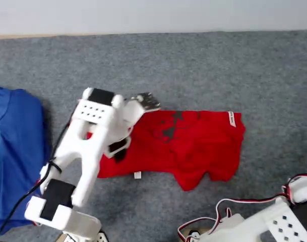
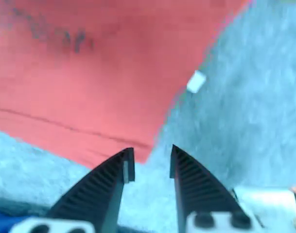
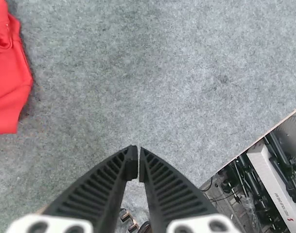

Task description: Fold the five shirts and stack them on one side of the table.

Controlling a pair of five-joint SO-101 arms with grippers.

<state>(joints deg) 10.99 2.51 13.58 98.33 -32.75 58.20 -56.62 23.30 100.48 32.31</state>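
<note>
Red shirt (image 1: pixel 188 143) lies mostly flat mid-table; left gripper (image 2: pixel 151 164), jaws slightly apart and empty, hovers over its corner. Right gripper (image 3: pixel 138 162), jaws pressed together, sits over bare grey carpet (image 3: pixel 186 73).

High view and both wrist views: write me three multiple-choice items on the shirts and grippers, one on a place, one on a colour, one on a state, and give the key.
1. In the high view, where does the blue shirt lie relative to the red shirt?
A) to its left, at the picture's edge
B) on top of it
C) to its right

2. What colour is the shirt whose corner sits by the left gripper?
A) green
B) red
C) white

3. How is the right gripper?
A) open wide
B) shut on the red shirt
C) shut, holding nothing

Key:
1 A, the blue cloth lies at the left edge, apart from the red shirt.
2 B, red cloth lies just ahead of the gripper's open fingers.
3 C, its fingertips meet over the bare grey table.
</note>
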